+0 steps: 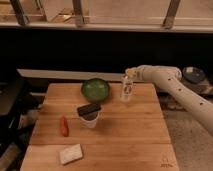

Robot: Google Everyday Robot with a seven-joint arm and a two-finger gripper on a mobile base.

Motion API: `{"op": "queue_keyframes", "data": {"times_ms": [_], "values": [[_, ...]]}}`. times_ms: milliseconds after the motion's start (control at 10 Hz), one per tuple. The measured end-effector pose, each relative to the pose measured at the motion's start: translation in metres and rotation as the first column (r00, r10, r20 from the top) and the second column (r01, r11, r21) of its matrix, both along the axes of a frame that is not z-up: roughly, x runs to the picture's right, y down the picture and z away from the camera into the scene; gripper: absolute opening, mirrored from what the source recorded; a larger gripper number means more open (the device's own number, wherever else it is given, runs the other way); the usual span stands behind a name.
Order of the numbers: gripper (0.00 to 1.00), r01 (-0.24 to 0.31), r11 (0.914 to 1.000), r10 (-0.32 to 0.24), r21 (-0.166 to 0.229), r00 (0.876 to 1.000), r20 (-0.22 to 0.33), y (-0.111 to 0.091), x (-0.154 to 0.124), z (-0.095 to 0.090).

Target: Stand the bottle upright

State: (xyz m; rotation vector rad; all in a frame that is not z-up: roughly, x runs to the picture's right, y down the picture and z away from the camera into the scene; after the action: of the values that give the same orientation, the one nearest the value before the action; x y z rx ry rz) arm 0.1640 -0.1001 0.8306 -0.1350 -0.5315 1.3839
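The bottle [127, 91] is small, slim and whitish with a pale label and dark print. It stands upright near the back right of the wooden table [125, 135], just right of the green bowl [95, 89]. My gripper [130, 74] is at the bottle's top, right at the cap. The white arm [170, 82] reaches in from the right.
A white cup with a black lid [89, 115] stands mid-table in front of the bowl. A red, pepper-like item [64, 126] lies at the left and a white sponge [70, 153] at the front left. A dark counter edge runs behind the table.
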Motion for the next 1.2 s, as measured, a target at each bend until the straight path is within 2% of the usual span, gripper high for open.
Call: {"op": "queue_keyframes", "data": {"times_ms": [400, 600, 800, 1200], "values": [[0.0, 0.005, 0.9999, -0.005, 0.009, 1.0, -0.023, -0.003, 0.006, 0.003], [0.0, -0.037, 0.9967, 0.039, 0.072, 0.999, -0.029, -0.021, 0.016, 0.008], [0.0, -0.066, 0.9924, 0.068, 0.104, 0.997, -0.018, -0.027, 0.016, 0.018], [0.0, -0.051, 0.992, 0.056, 0.115, 0.998, -0.041, -0.019, 0.019, 0.042]]}}
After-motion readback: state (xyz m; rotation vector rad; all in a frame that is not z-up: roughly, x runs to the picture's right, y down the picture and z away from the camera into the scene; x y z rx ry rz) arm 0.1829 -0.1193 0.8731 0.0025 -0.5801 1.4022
